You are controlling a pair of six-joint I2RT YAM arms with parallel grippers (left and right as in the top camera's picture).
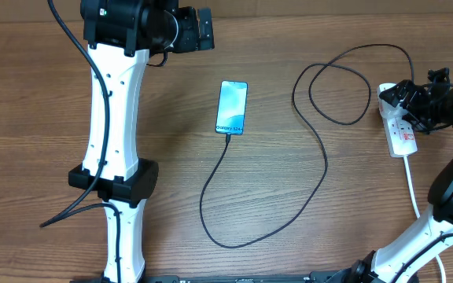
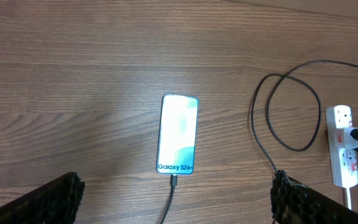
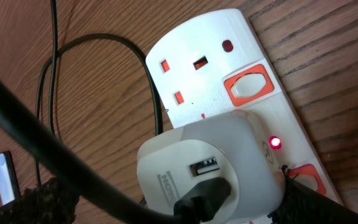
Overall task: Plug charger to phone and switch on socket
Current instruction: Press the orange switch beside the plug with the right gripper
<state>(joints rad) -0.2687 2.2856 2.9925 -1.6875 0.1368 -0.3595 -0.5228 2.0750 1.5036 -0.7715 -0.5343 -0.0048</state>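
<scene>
The phone [image 1: 232, 107] lies flat mid-table with its light-blue screen lit, and also shows in the left wrist view [image 2: 178, 132]. The black charger cable [image 1: 321, 157] has its connector tip in the phone's bottom edge [image 2: 173, 182]. The cable loops right to a black plug in a white adapter [image 3: 204, 162] seated in the white socket strip [image 1: 402, 134]. A red light [image 3: 275, 142] glows on the strip [image 3: 229, 68]. My right gripper [image 3: 173, 202] is open, its fingers either side of the adapter, the right finger by the lower orange switch [image 3: 309, 177]. My left gripper [image 2: 176, 186] is open, empty, and high above the phone.
The strip's upper outlet [image 3: 185, 71] is empty, with an orange switch [image 3: 247, 87] beside it. The thick white cord [image 1: 412, 185] runs from the strip toward the front. The left arm's white column [image 1: 116, 118] stands at the table's left. Cable loops [image 1: 340, 86] lie left of the strip.
</scene>
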